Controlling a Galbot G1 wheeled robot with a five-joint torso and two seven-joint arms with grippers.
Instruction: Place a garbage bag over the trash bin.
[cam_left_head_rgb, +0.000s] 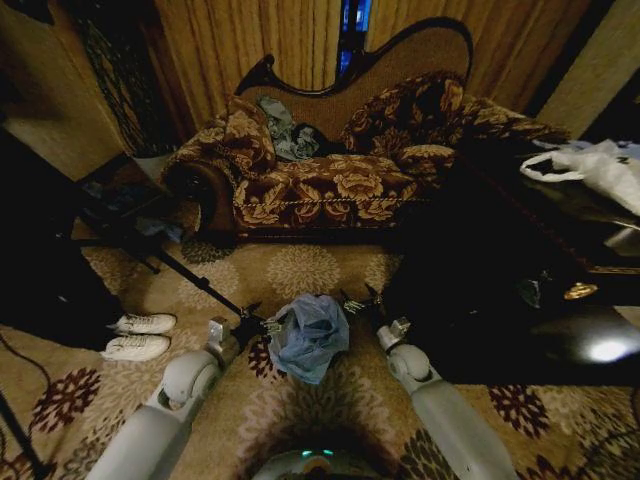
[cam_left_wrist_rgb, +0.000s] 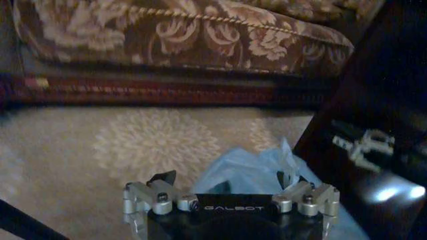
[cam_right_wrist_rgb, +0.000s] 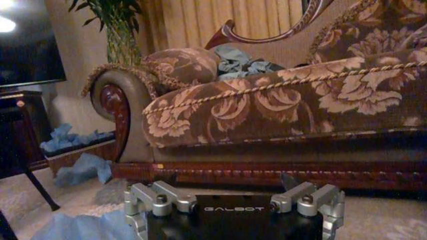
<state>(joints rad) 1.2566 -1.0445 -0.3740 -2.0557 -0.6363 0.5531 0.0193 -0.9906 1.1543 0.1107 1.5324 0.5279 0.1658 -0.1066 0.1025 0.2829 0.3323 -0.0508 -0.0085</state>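
The pale blue garbage bag (cam_left_head_rgb: 308, 335) sits crumpled on the carpet right in front of me, between my two arms. The trash bin is hidden; I cannot tell whether it stands under the bag. My left gripper (cam_left_head_rgb: 250, 322) is at the bag's left edge, and its wrist view shows it open (cam_left_wrist_rgb: 225, 177), with the bag (cam_left_wrist_rgb: 253, 167) just beyond and between its spread fingers. On the bag's upper right is my right gripper (cam_left_head_rgb: 365, 303). In its wrist view it is open (cam_right_wrist_rgb: 227, 182), nothing is between its fingers, and the bag (cam_right_wrist_rgb: 80, 227) is off to one side.
A floral sofa (cam_left_head_rgb: 330, 180) with a grey-blue garment (cam_left_head_rgb: 285, 130) stands ahead. A dark table (cam_left_head_rgb: 560, 290) on the right carries a white plastic bag (cam_left_head_rgb: 600, 165). White shoes (cam_left_head_rgb: 140, 335) and tripod legs (cam_left_head_rgb: 190, 275) are on the left. More blue film (cam_right_wrist_rgb: 83, 170) lies by the sofa's end.
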